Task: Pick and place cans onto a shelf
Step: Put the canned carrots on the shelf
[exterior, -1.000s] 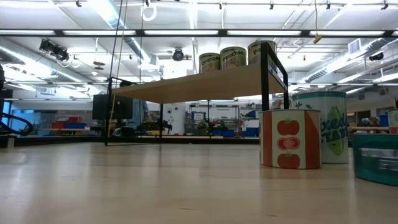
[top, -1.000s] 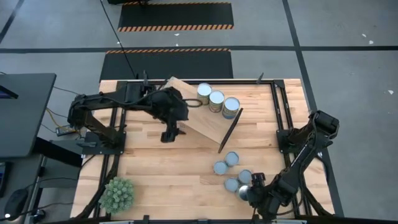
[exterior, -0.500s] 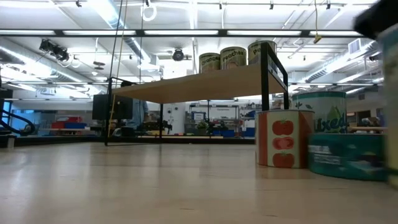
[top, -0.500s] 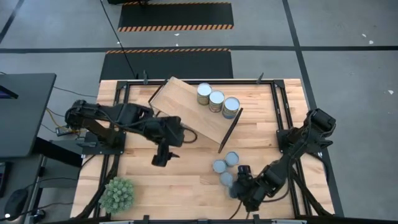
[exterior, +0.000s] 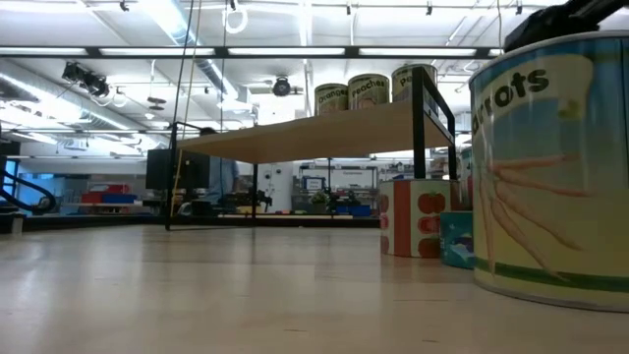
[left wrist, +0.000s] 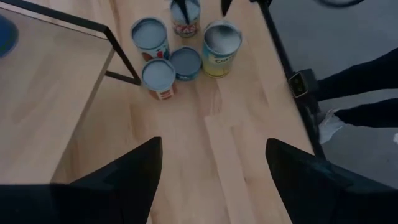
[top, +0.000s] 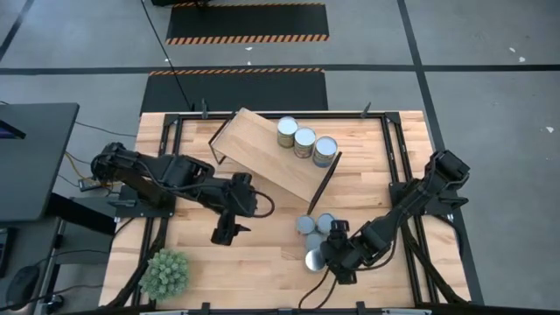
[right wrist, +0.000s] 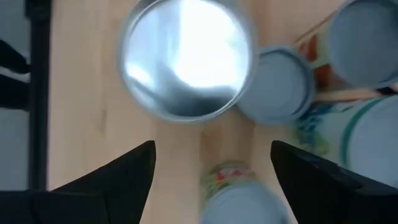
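Now our right gripper hovers spread and empty, the loose cans clustered just below it on the bench — rigid, smooth-walled, probably slippery — so we would pinch the silver-topped one across its labelled sides.

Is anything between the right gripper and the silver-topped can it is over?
Nothing visible. The right gripper, fingers open, hangs beside the silver-topped can, with bare table between. The other cans cluster close behind it.
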